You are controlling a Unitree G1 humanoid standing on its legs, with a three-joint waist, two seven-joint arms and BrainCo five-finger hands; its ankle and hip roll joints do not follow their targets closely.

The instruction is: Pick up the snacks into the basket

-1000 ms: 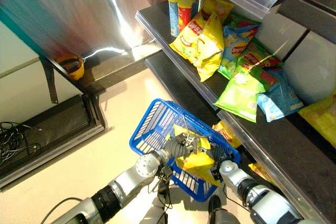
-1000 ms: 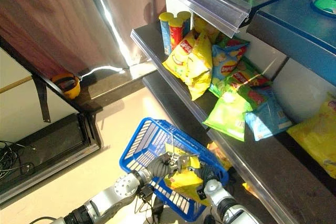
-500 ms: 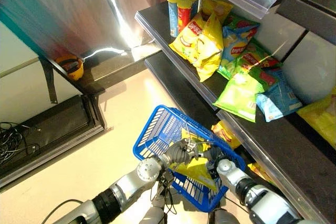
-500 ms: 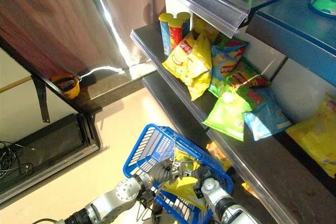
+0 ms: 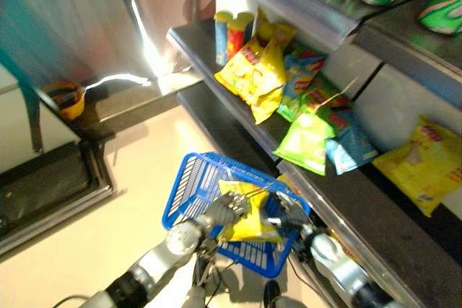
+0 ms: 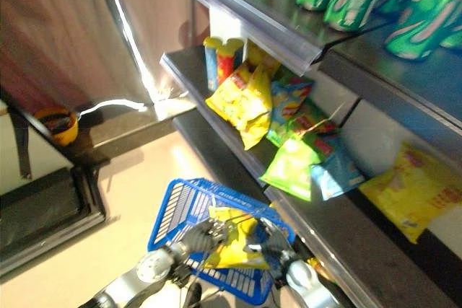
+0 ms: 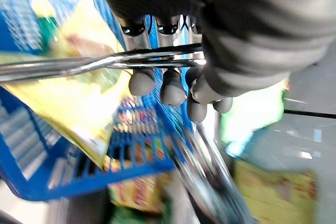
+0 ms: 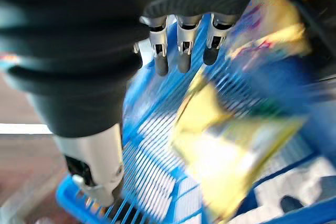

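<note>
From the left eye view, our left hand (image 5: 220, 212) carries the blue basket (image 5: 189, 185) by its wire handle, low beside the shelf (image 5: 216, 63), so bags drop in easily. A yellow bag (image 5: 245, 218) already lies inside; our right hand (image 5: 285, 214) hovers over it. More snacks (image 5: 278, 77) wait on the shelf.

In the left wrist view, our fingers (image 7: 168, 85) curl round the handle (image 7: 79, 65).

In the right wrist view, our right fingers (image 8: 181, 51) hang straight, empty, above the bag (image 8: 220, 156).

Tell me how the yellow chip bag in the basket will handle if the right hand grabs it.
The yellow chip bag looks puffy and light, so it will likely crumple and slip. It lies loose in the blue basket; a nudge from the right hand may shift it.
</note>
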